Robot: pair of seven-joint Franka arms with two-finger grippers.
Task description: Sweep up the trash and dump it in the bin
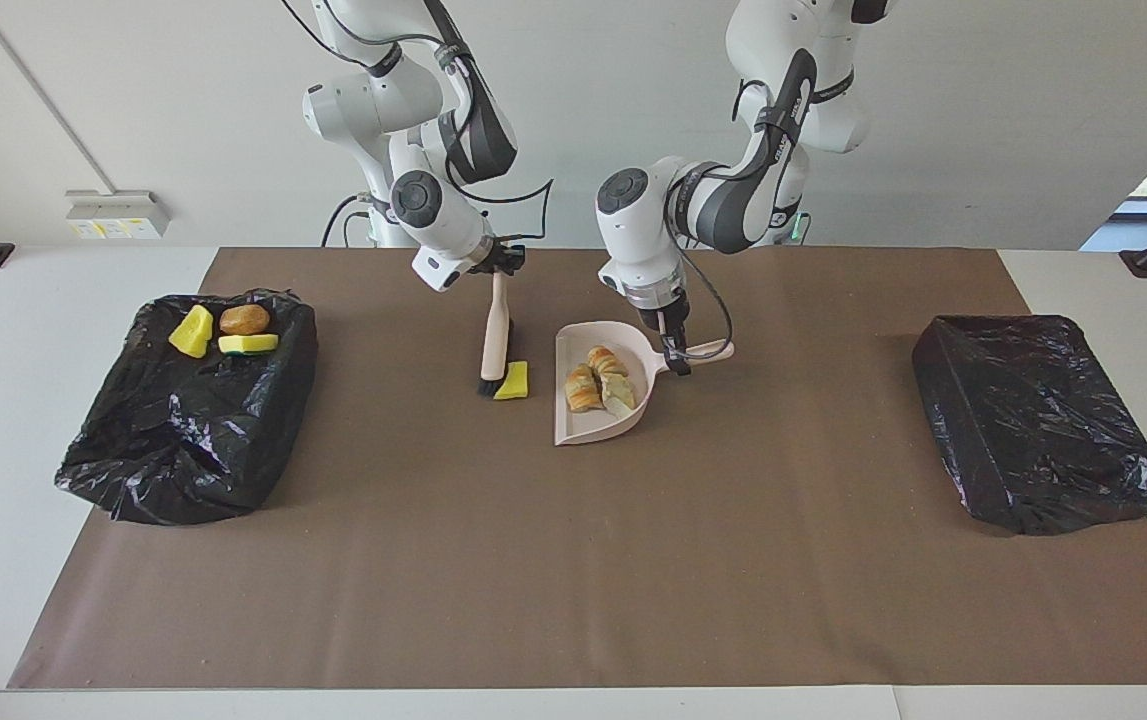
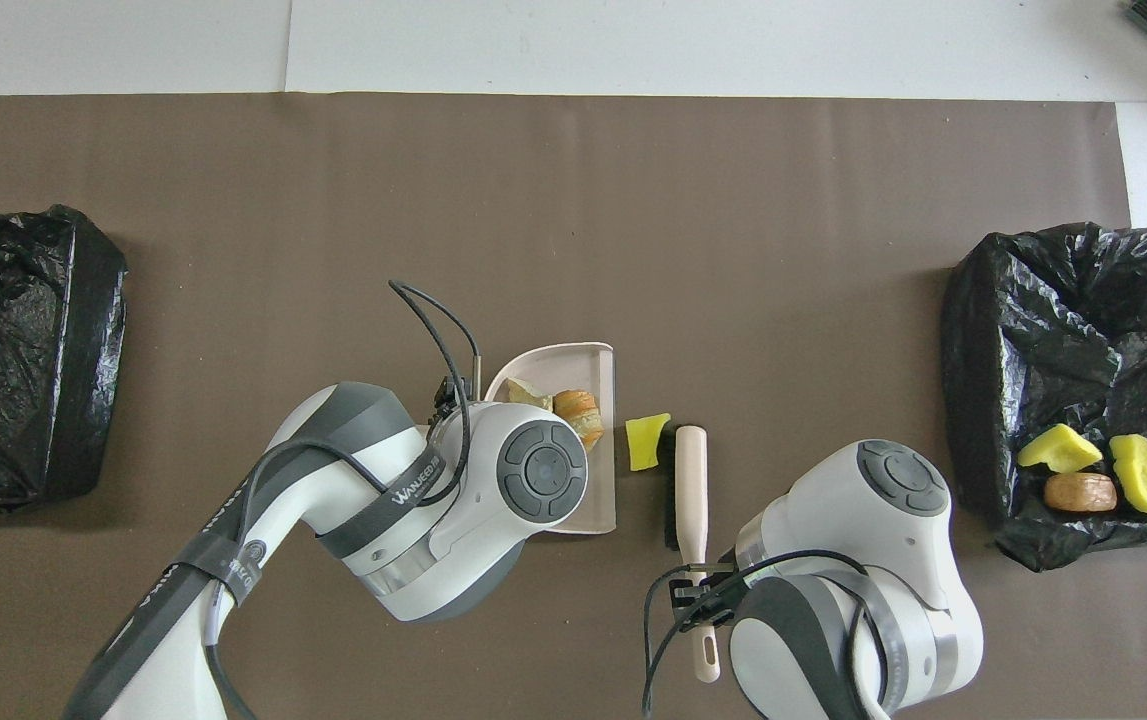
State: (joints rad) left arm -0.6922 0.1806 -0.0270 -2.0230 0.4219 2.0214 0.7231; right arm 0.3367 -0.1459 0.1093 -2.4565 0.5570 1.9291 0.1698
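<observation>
The right pincer (image 1: 496, 268) is clenched on the top of the brush (image 1: 494, 337) handle, holding it at a low slant with the black bristles down on the tabletop (image 1: 573, 560) and touching a yellow chunk (image 1: 513, 380) of the trash. The left pincer (image 1: 675, 345) is clenched on the handle of the pink dustpan (image 1: 585, 428), which lies flat with its open mouth turned toward the brush; three tan bread-like lumps (image 1: 597, 378) sit inside it. The yellow chunk lies between the bristles and the pan's lip, just beside the lip but not yet over it. The step in hand looks like the sweep of this last loose piece; the next move calls for a short push of the brush toward the pan while the left arm holds the pan down and steady, so that the lip does not ride up or slide away. After that comes the dump. The black-lined bin (image 1: 183, 440) at the right arm's end of the table already holds two yellow chunks and a brown lump (image 1: 244, 319) near the wall closest to the robots. A second black-lined bin (image 1: 1038, 420) stands at the left arm's end. The brown mat between pan and either bin is bare, so the carry has open room; the bin's slack liner rim is the edge to clear.
</observation>
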